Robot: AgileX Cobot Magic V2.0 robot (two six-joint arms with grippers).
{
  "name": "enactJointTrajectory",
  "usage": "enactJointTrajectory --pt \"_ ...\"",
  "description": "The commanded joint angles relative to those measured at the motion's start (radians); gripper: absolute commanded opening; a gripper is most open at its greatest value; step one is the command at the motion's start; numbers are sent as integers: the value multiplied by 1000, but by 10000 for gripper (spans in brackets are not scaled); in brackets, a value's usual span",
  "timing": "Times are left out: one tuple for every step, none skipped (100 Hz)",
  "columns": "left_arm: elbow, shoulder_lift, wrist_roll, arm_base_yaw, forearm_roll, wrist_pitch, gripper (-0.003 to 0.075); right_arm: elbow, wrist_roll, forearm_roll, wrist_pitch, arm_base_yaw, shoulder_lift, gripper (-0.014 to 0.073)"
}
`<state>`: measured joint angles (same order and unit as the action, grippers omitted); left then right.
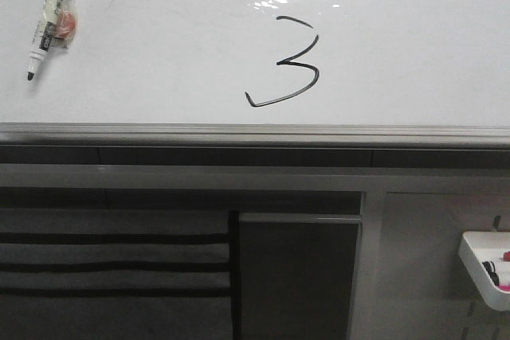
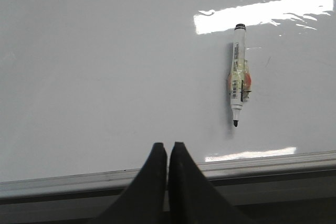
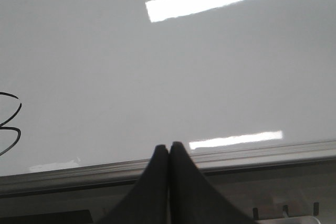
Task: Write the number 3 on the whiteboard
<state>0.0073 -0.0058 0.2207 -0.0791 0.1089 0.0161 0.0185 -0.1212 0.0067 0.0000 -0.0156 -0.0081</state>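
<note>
A glossy whiteboard fills the scene under bright ceiling glare, its grey metal edge strip running along the near side above dark cabinet fronts. At far left lies a black marker, uncapped, a taped band around its middle; its long axis runs nearly front to back, slightly tilted, nib toward the near edge. It rests alone on the board, touched by neither arm, apparently set down because the writing is finished. Near the centre, just short of the glare, stands the number 3, upright as the front camera reads it, its long axis running away from the robot and its lower tail curling left toward the edge strip. The left gripper and right gripper both hover over the near edge, fingers pressed together and empty, seemingly parked clear of the ink. At lower right a small white tray hangs beside the cabinet.
</note>
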Motion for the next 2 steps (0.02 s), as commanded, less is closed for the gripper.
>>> enactJointTrajectory --pt "1 -30 -11 3 3 80 -18 20 6 -1 -86 -4 -22 -74" --pt "1 -30 -11 3 3 80 -18 20 6 -1 -86 -4 -22 -74"
